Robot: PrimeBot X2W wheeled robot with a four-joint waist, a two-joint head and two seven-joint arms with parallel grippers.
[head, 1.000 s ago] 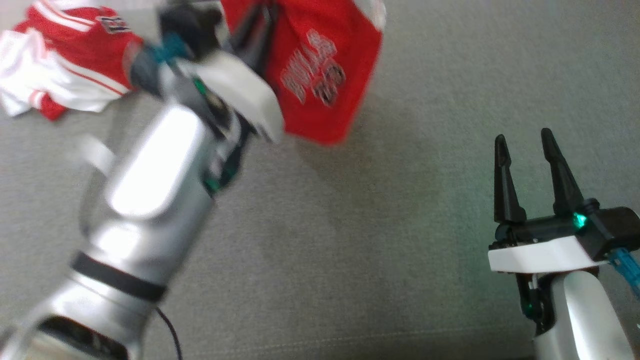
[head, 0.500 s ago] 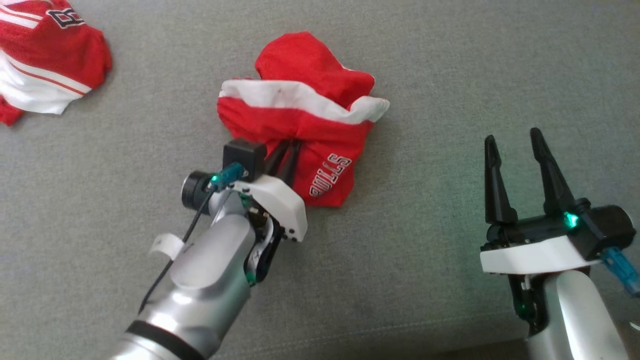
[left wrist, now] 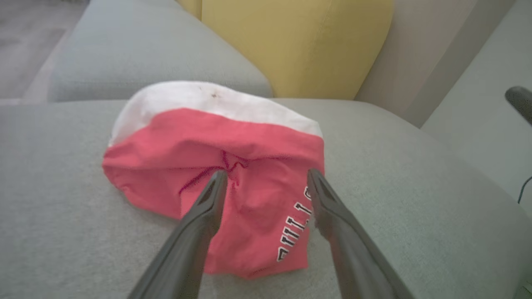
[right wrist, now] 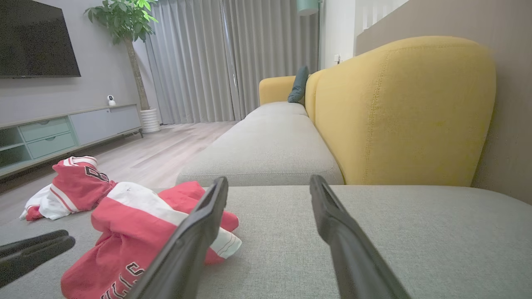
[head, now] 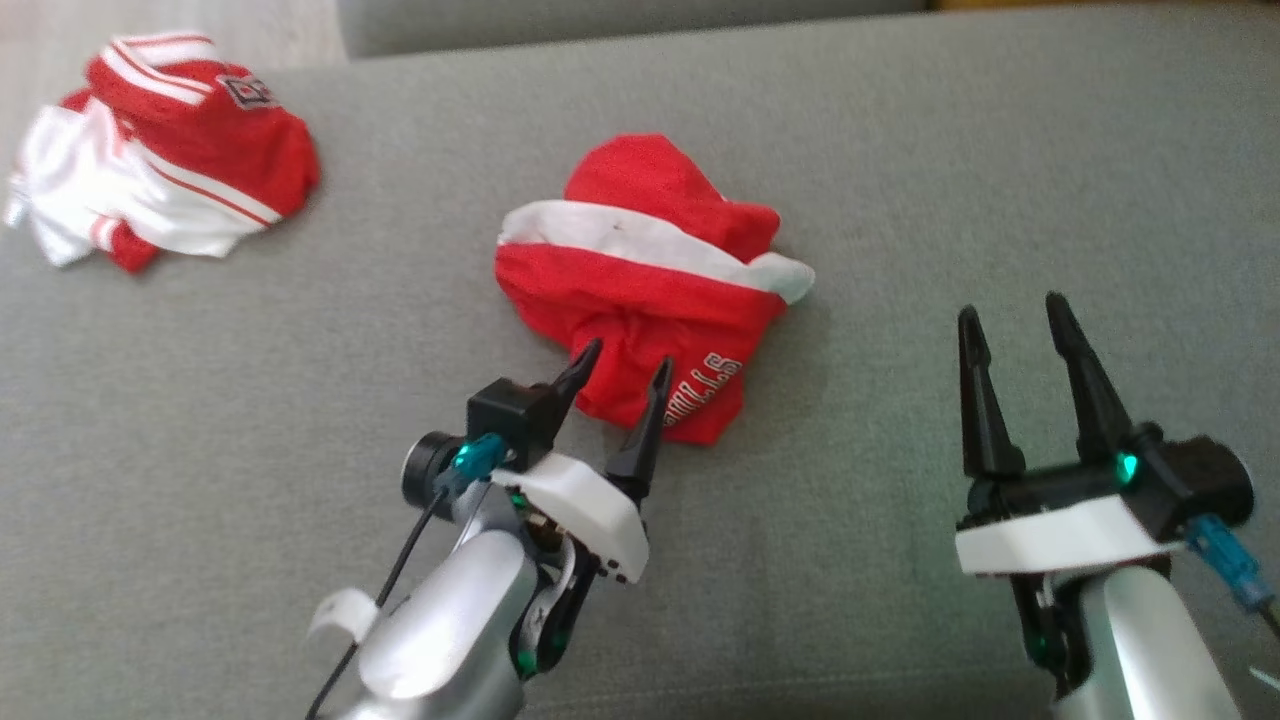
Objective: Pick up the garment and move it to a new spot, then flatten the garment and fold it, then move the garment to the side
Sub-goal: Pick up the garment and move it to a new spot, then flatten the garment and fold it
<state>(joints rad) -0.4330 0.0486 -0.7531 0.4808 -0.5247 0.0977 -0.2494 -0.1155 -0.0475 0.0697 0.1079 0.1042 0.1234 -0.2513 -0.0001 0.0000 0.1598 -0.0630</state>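
Observation:
The garment (head: 640,290) is red with a white band and white lettering. It lies crumpled in a heap in the middle of the grey sofa seat (head: 880,180). My left gripper (head: 628,354) is open at the heap's near edge, its fingertips just over the red cloth and nothing pinched between them. In the left wrist view the garment (left wrist: 249,137) lies under and beyond the spread jaws of the left gripper (left wrist: 267,173). My right gripper (head: 1011,308) stands open and empty to the right of the garment, apart from it. The right wrist view shows the garment (right wrist: 124,216) at lower left.
A second red and white garment (head: 170,180) lies bunched at the seat's far left corner. A yellow backrest (right wrist: 399,112) rises behind the seat, and another grey cushion (right wrist: 266,145) continues past it. Bare grey seat lies right of the heap.
A second ago my left gripper held the garment hanging in the air. It set the garment down on the seat, then opened and let go. The head camera has also shifted.

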